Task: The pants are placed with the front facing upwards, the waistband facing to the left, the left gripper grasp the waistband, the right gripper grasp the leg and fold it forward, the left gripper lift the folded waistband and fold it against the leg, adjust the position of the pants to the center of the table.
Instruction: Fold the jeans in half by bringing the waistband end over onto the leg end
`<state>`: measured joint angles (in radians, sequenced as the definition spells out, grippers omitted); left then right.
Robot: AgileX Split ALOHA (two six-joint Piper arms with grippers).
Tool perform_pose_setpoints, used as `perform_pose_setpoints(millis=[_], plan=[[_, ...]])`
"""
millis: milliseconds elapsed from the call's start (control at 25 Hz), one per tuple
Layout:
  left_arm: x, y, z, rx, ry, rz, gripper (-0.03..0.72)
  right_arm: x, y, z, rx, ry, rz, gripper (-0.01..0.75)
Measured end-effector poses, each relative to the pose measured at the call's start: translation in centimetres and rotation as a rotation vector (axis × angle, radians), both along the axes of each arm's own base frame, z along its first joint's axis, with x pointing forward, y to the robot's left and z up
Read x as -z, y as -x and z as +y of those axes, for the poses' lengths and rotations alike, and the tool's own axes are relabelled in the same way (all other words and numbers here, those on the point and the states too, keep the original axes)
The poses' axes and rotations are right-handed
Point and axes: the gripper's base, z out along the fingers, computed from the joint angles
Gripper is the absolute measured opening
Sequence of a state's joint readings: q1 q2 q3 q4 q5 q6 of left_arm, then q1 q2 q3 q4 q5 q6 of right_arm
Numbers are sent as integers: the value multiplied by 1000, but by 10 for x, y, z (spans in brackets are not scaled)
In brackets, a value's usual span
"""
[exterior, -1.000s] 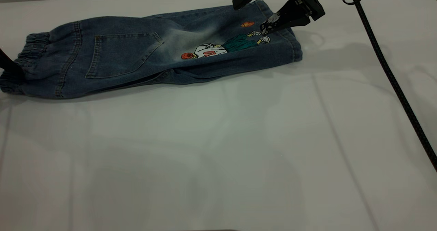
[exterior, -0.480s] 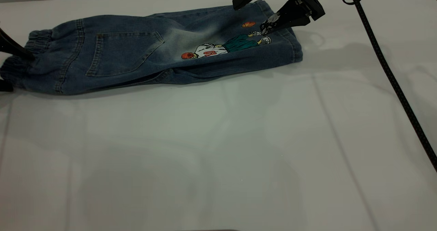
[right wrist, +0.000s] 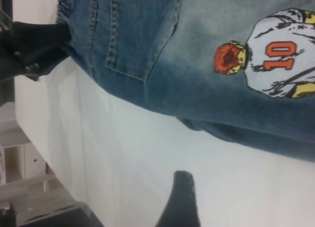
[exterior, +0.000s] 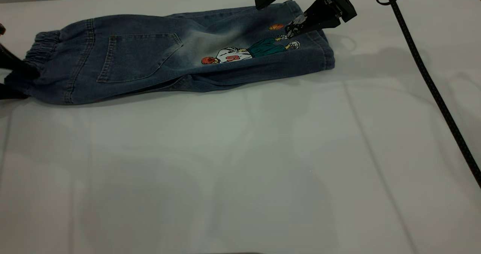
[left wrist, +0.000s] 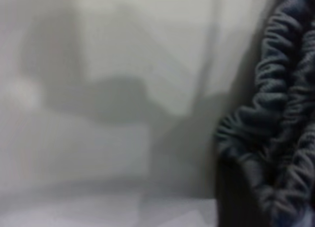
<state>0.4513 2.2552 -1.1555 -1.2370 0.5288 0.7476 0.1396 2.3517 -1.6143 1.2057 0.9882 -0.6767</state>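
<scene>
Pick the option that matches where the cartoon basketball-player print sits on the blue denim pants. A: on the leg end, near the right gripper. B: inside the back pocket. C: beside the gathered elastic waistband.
A: the cartoon print lies on the leg end of the blue denim pants, just below the right gripper, far from the waistband.

**Robot hardware, visible parts**

Right pincer (exterior: 276,15): two matt black, angular, wedge-shaped fingers tapering to narrow tips; the nearer fingertip (exterior: 297,24) is heavily scuffed white and grey over the black. Black blocky mount behind the fingers, with hard edges. One dark rounded fingertip (right wrist: 180,197) shows in the right wrist view.

Cable (exterior: 428,83): black, braided texture, thin and long, with a small loop at its upper end.

Left pincer (exterior: 11,75): matt black, two slim pointed fingers, plain surface. Seen from the right wrist camera: black angular body (right wrist: 29,47) with small metallic screw heads.
</scene>
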Motion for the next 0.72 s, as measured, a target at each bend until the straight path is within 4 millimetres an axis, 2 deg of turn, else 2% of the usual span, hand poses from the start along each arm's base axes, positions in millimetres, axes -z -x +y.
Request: perform_pose_setpoints(millis=[120, 200, 360, 720], plan=[[2, 0, 0, -11, 13, 2, 136, -1, 1, 2, -6, -8, 4, 552], [0, 0, -1, -12, 15, -2, 81, -1, 3, 9, -23, -13, 2, 552], [-13, -2, -2, 17, 15, -29, 75, -4, 10, 40, -72, -26, -19, 552], [-90, -3, -18, 188, -36, -175, 75, -34, 6, 121, -100, 105, -248, 552]])
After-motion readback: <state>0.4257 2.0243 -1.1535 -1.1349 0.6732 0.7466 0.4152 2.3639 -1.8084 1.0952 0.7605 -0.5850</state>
